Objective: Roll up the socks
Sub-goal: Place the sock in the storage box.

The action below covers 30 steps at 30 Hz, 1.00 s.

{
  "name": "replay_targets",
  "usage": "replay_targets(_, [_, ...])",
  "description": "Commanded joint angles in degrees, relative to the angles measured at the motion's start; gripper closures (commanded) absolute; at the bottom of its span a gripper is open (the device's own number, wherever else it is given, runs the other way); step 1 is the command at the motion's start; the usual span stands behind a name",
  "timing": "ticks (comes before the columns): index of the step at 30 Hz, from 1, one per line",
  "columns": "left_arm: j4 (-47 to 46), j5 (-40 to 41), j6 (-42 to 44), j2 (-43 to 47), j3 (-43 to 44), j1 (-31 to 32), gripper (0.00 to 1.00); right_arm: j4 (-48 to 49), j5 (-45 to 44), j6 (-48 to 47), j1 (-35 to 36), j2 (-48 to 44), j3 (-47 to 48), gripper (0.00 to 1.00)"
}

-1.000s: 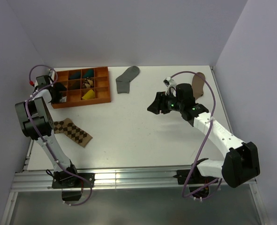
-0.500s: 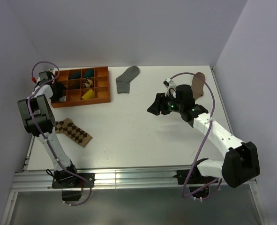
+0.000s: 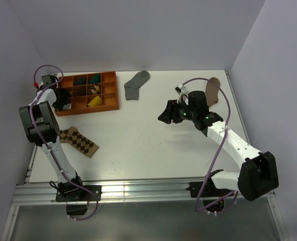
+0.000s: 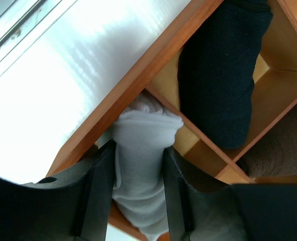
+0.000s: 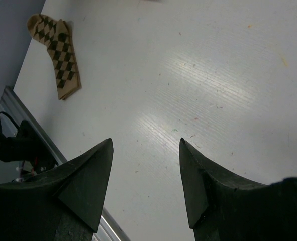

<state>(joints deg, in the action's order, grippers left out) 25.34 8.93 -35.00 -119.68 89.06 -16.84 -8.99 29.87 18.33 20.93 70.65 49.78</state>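
The rolled white sock sits in an edge cell of the tray, between the left gripper's fingers, which touch both its sides; whether they grip it I cannot tell. The black sock fills the next cell. The grey sock lies flat near the tray. The right gripper gapes wide over the table, holding nothing.

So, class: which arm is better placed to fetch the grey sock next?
Right: the right gripper is open and empty, nearer the grey sock; the left gripper is down in the tray with the white sock between its fingers.
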Motion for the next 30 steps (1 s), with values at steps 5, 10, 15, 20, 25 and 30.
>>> replay_targets(5, [3.8, 0.7, -3.3, 7.8, 1.3, 0.1, 0.53, 2.7, 1.5, -0.9, -0.5, -0.6, -0.6, 0.38])
replay_targets(10, [0.6, 1.6, -4.0, 10.7, 0.1, 0.3, 0.56, 2.9, 1.7, -0.8, -0.5, -0.8, -1.0, 0.38])
replay_targets(15, [-0.6, 1.8, -3.7, 8.4, 0.5, 0.3, 0.64, 2.9, 1.5, -0.8, -0.5, -0.9, -1.2, 0.37])
replay_targets(20, [-4.3, 2.3, -3.0, 6.3, -1.5, 0.4, 0.68, 2.8, 1.6, -1.0, -0.5, -1.0, -1.4, 0.38])
replay_targets(25, [-4.0, 2.5, -3.0, 3.0, -1.5, 0.4, 0.69, 2.7, 1.6, -1.1, -0.5, -1.1, -1.6, 0.38])
replay_targets(30, [-0.7, 4.6, -3.5, -0.3, -1.6, 0.5, 0.70, 3.0, 1.5, -1.1, -0.5, -1.1, -1.9, 0.38])
